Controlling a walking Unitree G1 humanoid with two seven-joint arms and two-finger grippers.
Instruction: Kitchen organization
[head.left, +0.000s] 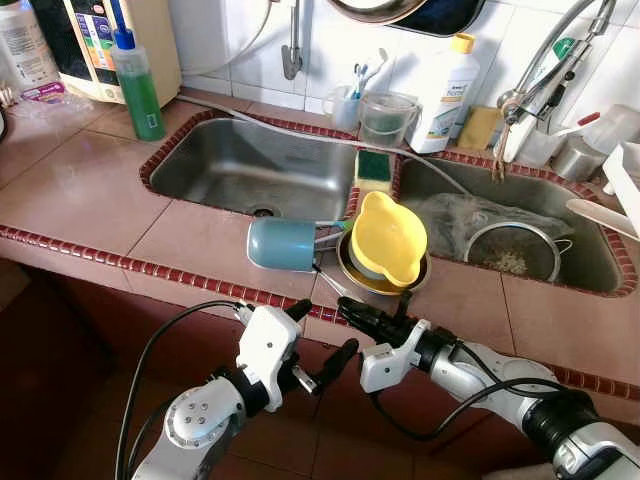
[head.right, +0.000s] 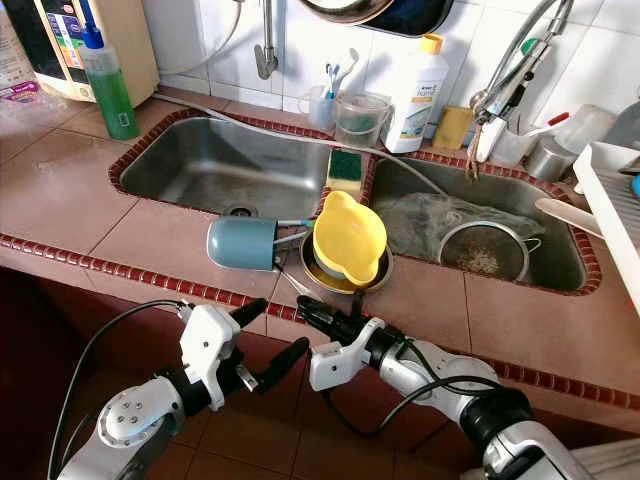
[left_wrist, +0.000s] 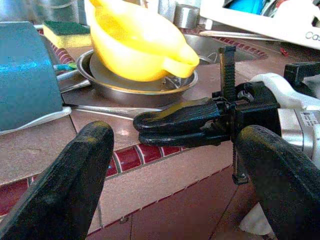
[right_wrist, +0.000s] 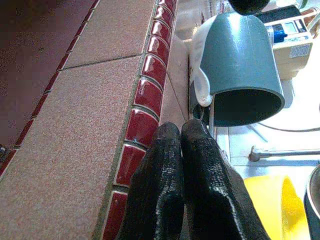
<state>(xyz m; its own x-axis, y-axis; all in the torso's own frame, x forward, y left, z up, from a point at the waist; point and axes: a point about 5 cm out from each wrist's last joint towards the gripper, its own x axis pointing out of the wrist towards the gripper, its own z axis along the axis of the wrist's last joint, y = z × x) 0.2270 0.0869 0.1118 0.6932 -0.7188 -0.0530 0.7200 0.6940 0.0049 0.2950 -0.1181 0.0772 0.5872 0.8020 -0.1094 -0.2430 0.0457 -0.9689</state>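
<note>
Near the front edge of the table, on the strip in front of the left sink, a blue cup lies on its side (long axis along that edge, mouth toward the metal bowl just beside it). A yellow bowl sits tilted in the metal bowl. The right gripper reaches over the front edge just before the metal bowl, its jaws clenched together on nothing. The left gripper hangs in front of the edge, jaws released and wide apart, close to the right one. The risk, I judge: the two grippers could knock each other, or a push could roll the cup or tip the yellow bowl toward a sink.
</note>
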